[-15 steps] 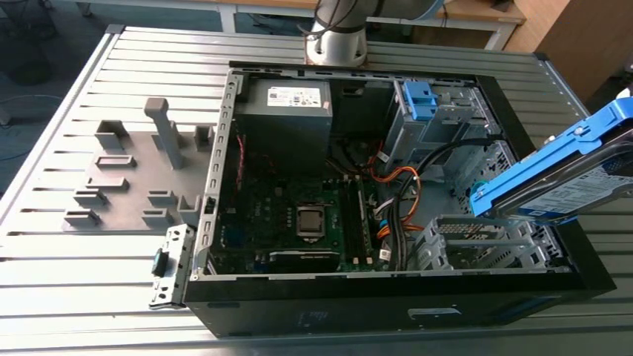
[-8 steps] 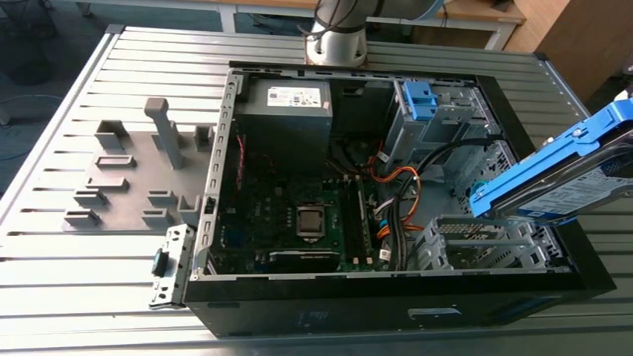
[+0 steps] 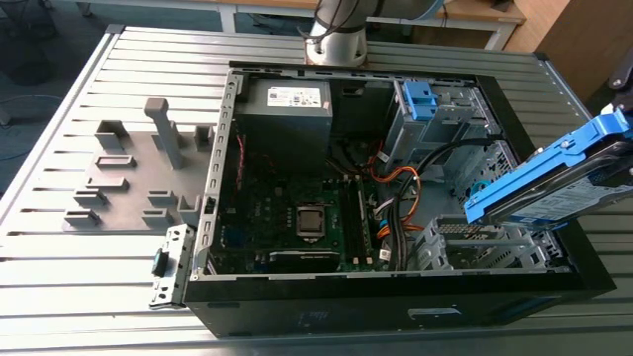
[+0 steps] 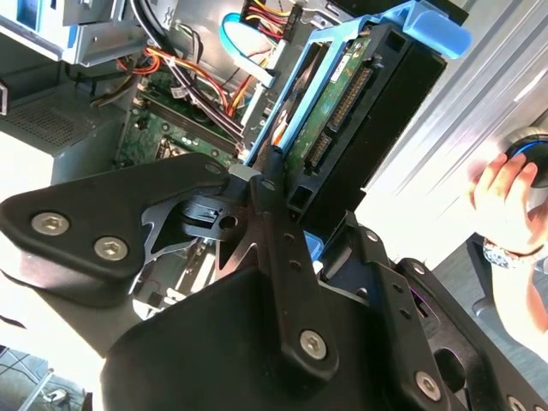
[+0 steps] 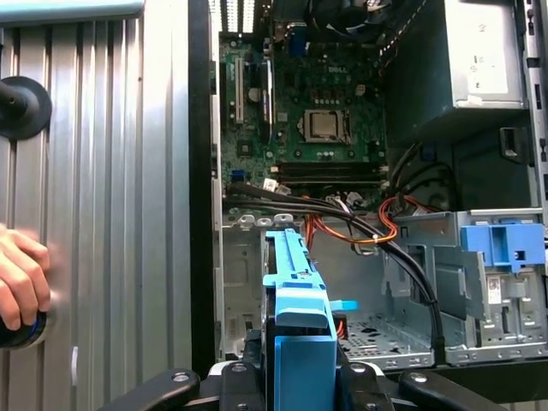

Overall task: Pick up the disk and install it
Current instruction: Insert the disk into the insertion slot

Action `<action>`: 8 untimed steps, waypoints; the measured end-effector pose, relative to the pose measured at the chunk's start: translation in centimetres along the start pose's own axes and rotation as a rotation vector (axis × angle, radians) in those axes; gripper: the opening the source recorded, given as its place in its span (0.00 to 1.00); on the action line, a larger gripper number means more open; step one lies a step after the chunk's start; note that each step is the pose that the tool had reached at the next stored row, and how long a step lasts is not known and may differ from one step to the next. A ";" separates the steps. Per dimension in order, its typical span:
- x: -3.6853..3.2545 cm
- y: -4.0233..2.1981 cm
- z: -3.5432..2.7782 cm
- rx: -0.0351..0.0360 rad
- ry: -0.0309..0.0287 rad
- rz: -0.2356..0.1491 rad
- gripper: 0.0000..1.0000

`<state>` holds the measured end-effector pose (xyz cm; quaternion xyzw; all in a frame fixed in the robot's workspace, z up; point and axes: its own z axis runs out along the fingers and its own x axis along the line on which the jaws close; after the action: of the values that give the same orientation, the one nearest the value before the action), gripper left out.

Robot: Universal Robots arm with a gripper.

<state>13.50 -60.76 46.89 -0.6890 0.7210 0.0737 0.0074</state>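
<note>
The disk (image 3: 549,185), a silver-grey drive in a bright blue carrier, hangs tilted in the air over the exterior view's right side of the open computer case (image 3: 219,170). It hovers well above the empty silver drive bay (image 3: 475,245). My gripper (image 4: 287,201) is shut on the disk (image 4: 342,111), one black finger on each side of its near end. In the first wrist view the blue carrier (image 5: 295,291) stands edge-on between the fingers of the gripper (image 5: 295,381), over the bay floor (image 5: 368,295).
Inside the case lie the motherboard (image 3: 296,200), power supply (image 3: 287,111), orange and black cables (image 3: 405,185), and a silver cage with a blue latch (image 3: 420,100). A grey fixture plate (image 3: 129,170) sits on the slatted table. A person's hand (image 5: 21,278) rests near the case.
</note>
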 end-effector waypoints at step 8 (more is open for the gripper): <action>0.09 -0.09 0.92 0.0000 0.0002 0.000 0.36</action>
<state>13.50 -60.74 45.96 -0.6890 0.7210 0.0736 0.0074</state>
